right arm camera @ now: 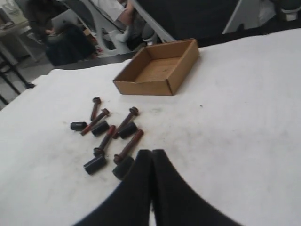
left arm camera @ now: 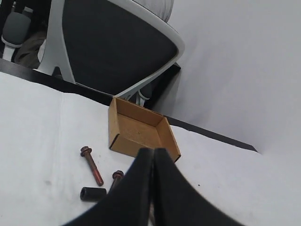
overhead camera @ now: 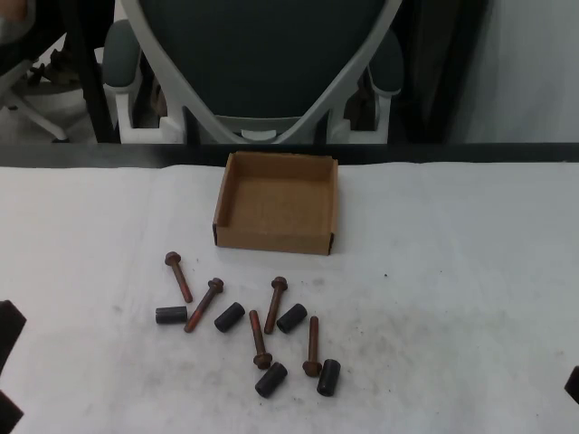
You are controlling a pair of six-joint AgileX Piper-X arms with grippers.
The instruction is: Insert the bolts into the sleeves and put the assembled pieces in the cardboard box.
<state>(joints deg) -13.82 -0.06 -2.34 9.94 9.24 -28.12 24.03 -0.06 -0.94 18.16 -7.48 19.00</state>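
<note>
Several rusty bolts [overhead camera: 260, 339] and several black sleeves [overhead camera: 229, 316] lie loose and apart on the white bench, in front of the cardboard box [overhead camera: 271, 240]. The box holds nothing. My left gripper [left arm camera: 153, 151] is shut with nothing in it and hangs above the near left of the pile, where a bolt [left arm camera: 91, 165] and a sleeve [left arm camera: 92, 193] lie, with the box [left arm camera: 127, 141] beyond them. My right gripper [right arm camera: 151, 152] is also shut on nothing. It hangs on the near right, well to the right of the sleeves and bolts, with the box [right arm camera: 141, 87] farther off.
An office chair [overhead camera: 262, 63] stands behind the bench's far edge [overhead camera: 407, 152]. Dark parts of the arms show at the left edge [overhead camera: 9, 334] and the lower right corner [overhead camera: 572, 384]. White cloth spreads bare to either side of the pile.
</note>
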